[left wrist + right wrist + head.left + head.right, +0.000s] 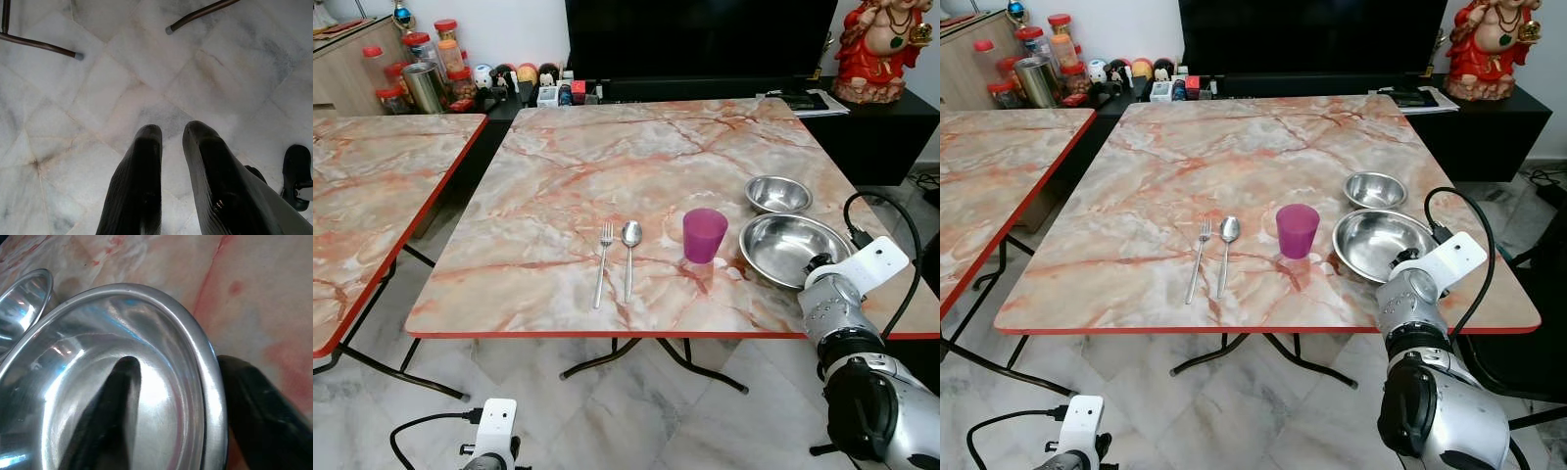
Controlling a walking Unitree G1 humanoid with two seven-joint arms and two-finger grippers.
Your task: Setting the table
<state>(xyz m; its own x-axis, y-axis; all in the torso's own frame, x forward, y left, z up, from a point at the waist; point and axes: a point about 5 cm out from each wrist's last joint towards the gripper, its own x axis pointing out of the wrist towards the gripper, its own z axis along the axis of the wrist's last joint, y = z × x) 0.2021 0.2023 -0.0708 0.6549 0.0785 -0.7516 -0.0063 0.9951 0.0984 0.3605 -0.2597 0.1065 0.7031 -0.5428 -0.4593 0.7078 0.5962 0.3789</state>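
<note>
On the marble table [568, 176], a fork [603, 262] and a spoon [629, 255] lie side by side near the front edge. A purple cup [705, 234] stands to their right. Right of the cup sits a large steel bowl [783, 245], with a small steel bowl [777, 193] behind it. My right gripper [178, 382] is at the large bowl's near rim. One finger [110, 406] lies inside the bowl and the other [259, 411] outside, open around the rim. My left gripper [171, 132] hangs low over the floor, its fingers slightly apart.
A second marble table [372, 186] stands to the left across a narrow gap. Behind are a dark TV cabinet [862, 127] with a red figurine [876, 44], plus jars and small items [431, 69]. The table's metal legs [636, 352] cross above the tiled floor [146, 88].
</note>
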